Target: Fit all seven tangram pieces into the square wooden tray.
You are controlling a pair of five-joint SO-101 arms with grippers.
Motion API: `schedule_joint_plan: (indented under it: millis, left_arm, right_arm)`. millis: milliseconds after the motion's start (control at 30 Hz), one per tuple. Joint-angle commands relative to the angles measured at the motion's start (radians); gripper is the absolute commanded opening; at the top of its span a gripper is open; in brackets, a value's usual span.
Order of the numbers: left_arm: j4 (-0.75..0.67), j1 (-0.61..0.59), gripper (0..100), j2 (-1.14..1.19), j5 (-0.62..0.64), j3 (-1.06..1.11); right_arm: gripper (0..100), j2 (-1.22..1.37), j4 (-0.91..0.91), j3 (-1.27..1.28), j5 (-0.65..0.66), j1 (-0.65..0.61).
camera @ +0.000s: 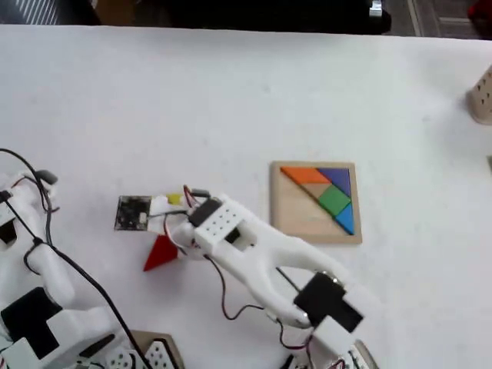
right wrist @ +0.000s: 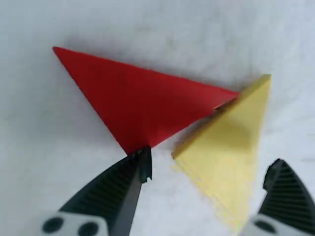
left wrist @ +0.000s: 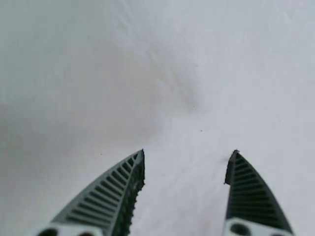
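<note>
The square wooden tray [camera: 296, 217] lies right of centre and holds an orange triangle [camera: 305, 174], a dark blue triangle [camera: 339, 178], a green square [camera: 334, 199] and a light blue piece [camera: 346, 219] along its far and right sides. A red triangle [camera: 160, 252] lies on the white table to the tray's left. My right arm [camera: 261, 250] stretches over to it. My right gripper [right wrist: 210, 164] is open, with one fingertip [right wrist: 142, 160] at a corner of the red triangle [right wrist: 138, 103] and the yellow triangle [right wrist: 226, 147] between its fingers. My left gripper [left wrist: 187, 155] is open over bare table.
The left arm [camera: 38, 307] sits folded at the near left corner with black cables looping around it. A beige perforated object [camera: 482, 96] stands at the right edge. The far half of the table is bare white cloth.
</note>
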Motion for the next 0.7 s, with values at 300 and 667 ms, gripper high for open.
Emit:
schedule_joint_plan:
  millis: [300,667]
  left_arm:
    - [-0.034,0.024,27,-0.004,0.018,-0.048]
    - [-0.031,0.024,27,-0.004,0.017,-0.048]
  right_arm:
    - [35.1,0.084,0.062,-0.132,0.063,0.061]
    - [35.1,0.249,0.308,-0.367,0.117,0.081]
